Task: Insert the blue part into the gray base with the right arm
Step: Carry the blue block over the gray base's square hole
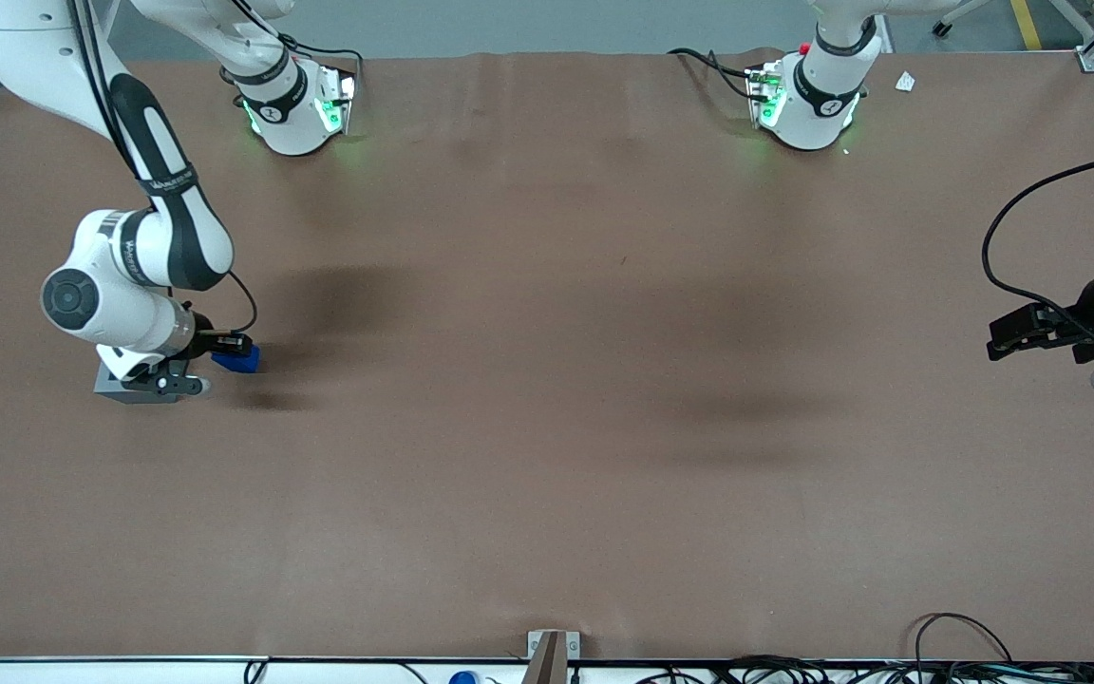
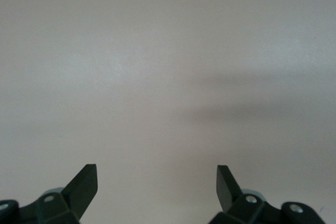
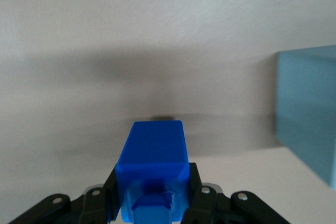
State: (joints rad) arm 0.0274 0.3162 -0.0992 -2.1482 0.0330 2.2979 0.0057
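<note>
The right arm's gripper (image 1: 229, 350) is low over the table at the working arm's end, pointing down, and shut on the blue part (image 1: 237, 359). In the right wrist view the blue part (image 3: 153, 169) sits clamped between the two black fingers (image 3: 109, 195), pointing away from the camera. The gray base (image 1: 120, 388) stands on the table right beside the gripper, mostly hidden under the arm's wrist. In the right wrist view the gray base (image 3: 307, 114) shows as a pale block to one side of the held part, apart from it.
The brown table (image 1: 547, 427) stretches wide toward the parked arm's end. The arm's bases (image 1: 295, 109) stand at the table's edge farthest from the front camera. Cables (image 1: 946, 641) lie at the near edge.
</note>
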